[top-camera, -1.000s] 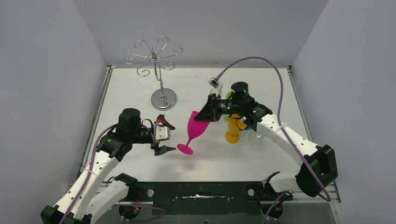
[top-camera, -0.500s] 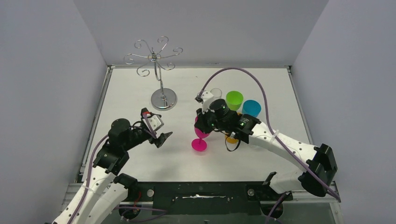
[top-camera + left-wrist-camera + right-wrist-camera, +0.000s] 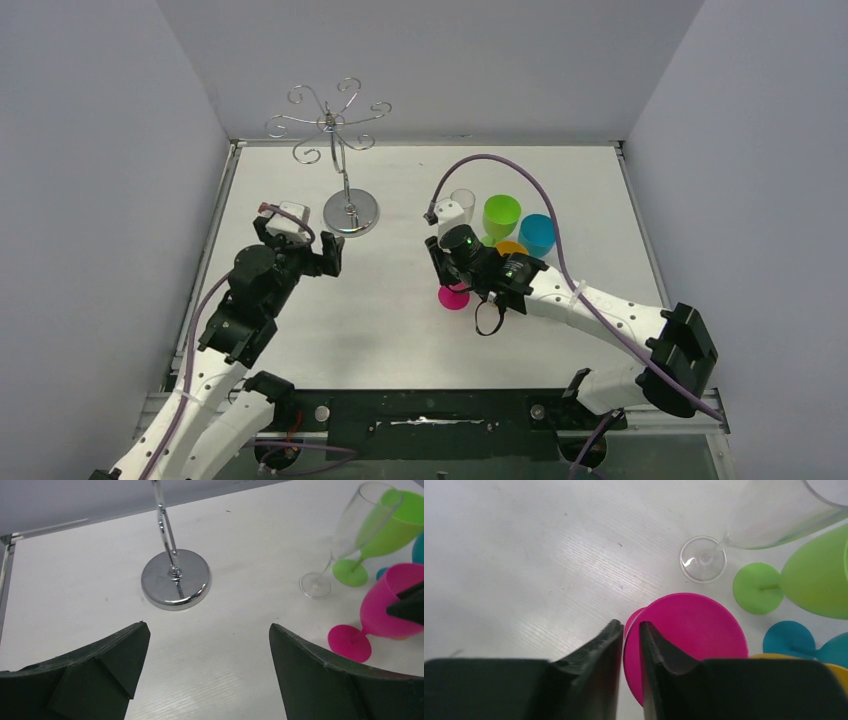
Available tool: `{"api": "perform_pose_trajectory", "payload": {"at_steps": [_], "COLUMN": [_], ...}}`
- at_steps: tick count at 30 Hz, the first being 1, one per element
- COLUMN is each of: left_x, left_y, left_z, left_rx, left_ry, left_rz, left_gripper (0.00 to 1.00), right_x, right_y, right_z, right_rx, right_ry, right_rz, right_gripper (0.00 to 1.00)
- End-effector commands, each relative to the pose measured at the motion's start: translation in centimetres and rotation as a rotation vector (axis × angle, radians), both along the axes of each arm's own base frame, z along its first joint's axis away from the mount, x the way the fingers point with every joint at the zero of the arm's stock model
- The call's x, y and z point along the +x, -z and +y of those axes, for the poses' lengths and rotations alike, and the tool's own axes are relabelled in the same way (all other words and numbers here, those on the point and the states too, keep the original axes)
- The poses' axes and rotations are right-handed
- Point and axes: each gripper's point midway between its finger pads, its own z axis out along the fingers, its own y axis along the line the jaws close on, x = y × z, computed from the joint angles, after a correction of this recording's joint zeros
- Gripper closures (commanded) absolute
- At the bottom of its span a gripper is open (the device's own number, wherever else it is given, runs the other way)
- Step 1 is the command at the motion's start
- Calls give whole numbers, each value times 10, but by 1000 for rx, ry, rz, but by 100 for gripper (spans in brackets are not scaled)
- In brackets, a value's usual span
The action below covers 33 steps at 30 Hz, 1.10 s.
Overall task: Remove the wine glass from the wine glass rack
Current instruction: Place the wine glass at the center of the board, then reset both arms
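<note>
The pink wine glass (image 3: 453,297) stands upright on the white table, off the wine glass rack (image 3: 340,130), whose scroll arms are bare. My right gripper (image 3: 452,282) hangs over it pointing aslant. In the right wrist view its fingertips (image 3: 629,624) straddle the pink wine glass's (image 3: 694,630) rim, one outside and one inside, open a narrow gap. My left gripper (image 3: 322,258) is wide open and holds nothing, just in front of the rack's round base (image 3: 176,580). The left wrist view shows the pink wine glass (image 3: 390,605) at the right.
A clear flute (image 3: 462,200), a green glass (image 3: 501,213), a blue glass (image 3: 538,233) and an orange one (image 3: 511,247) crowd just behind and right of the pink glass. Grey walls close in the table on three sides.
The right arm brought the tilted pink glass upright onto the table beside the other glasses, and its jaws have eased apart. The left gripper swung up and back toward the rack's base.
</note>
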Motion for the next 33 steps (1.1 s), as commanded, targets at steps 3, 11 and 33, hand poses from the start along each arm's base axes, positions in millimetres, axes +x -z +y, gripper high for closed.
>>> {"api": "perform_pose_trajectory", "payload": {"at_steps": [3, 11, 33], "left_x": [12, 13, 27], "left_y": [-59, -71, -166], "left_z": [35, 82, 152], "left_rx": [-166, -62, -297], "left_ry": [-275, -532, -711], "left_rz": [-35, 43, 69], "left_gripper": [8, 5, 2], "right_x": [17, 24, 46], "right_y": [-31, -104, -266], "right_z": [6, -10, -296], "right_rx": [42, 139, 225], "right_ry": [35, 86, 713], "right_rz": [-93, -261, -584], "right_gripper": [55, 22, 2]}}
